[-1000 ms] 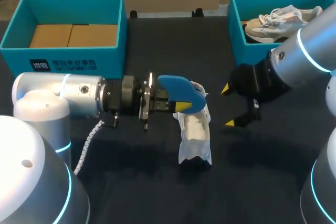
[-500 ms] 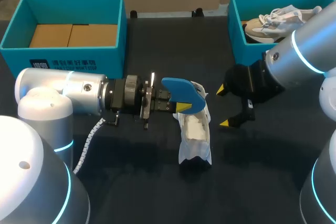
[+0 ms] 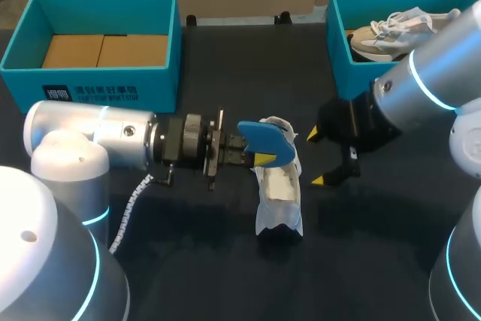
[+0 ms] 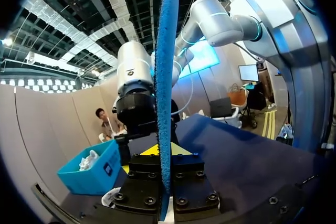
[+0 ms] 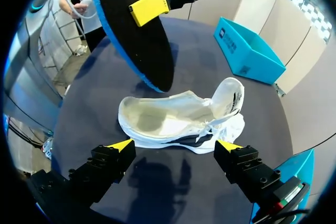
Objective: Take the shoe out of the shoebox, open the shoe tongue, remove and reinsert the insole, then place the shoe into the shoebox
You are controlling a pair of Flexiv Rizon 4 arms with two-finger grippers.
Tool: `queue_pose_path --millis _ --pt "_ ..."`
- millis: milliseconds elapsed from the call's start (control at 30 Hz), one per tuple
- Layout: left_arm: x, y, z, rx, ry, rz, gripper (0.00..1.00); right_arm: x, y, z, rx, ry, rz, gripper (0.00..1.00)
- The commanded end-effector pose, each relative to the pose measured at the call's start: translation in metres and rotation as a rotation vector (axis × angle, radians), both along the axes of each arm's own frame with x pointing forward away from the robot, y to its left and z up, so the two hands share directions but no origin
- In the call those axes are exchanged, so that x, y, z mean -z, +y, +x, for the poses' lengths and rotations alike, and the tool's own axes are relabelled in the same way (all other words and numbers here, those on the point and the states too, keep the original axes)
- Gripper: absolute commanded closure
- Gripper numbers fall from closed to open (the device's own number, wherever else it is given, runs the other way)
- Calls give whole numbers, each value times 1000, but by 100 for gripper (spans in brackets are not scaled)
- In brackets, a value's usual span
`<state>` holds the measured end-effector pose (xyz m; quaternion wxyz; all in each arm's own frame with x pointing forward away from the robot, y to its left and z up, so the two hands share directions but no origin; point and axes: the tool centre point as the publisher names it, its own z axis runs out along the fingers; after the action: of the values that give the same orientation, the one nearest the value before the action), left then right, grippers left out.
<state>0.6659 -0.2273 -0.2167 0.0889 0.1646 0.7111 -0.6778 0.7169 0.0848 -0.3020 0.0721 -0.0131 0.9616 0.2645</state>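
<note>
My table [image 3: 225,276] was a dark, matte top. Near its middle lay the white shoe [image 3: 279,193], resting straight on the surface, its length running from far to near. At the far left stood a teal shoebox [image 3: 113,88] (open-topped, brown card inside). At the far right stood a second teal box [image 3: 340,58], well apart from the first.

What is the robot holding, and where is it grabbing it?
The left gripper pinches the blue insole by its side edge, one finger on each flat face. The right gripper is open and holds nothing.
</note>
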Motion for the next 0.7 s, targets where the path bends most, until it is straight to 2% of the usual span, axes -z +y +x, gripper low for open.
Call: queue_pose_path --millis 33,367,700 --pt "1 -2 -4 -10 1 2 100 9 5 2 9 -7 3 0" --pt "6 -5 -7 -9 -2 12 100 9 5 2 16 -4 7 0" --pt "28 -10 -2 -13 -35 15 100 9 5 2 16 -4 7 0"
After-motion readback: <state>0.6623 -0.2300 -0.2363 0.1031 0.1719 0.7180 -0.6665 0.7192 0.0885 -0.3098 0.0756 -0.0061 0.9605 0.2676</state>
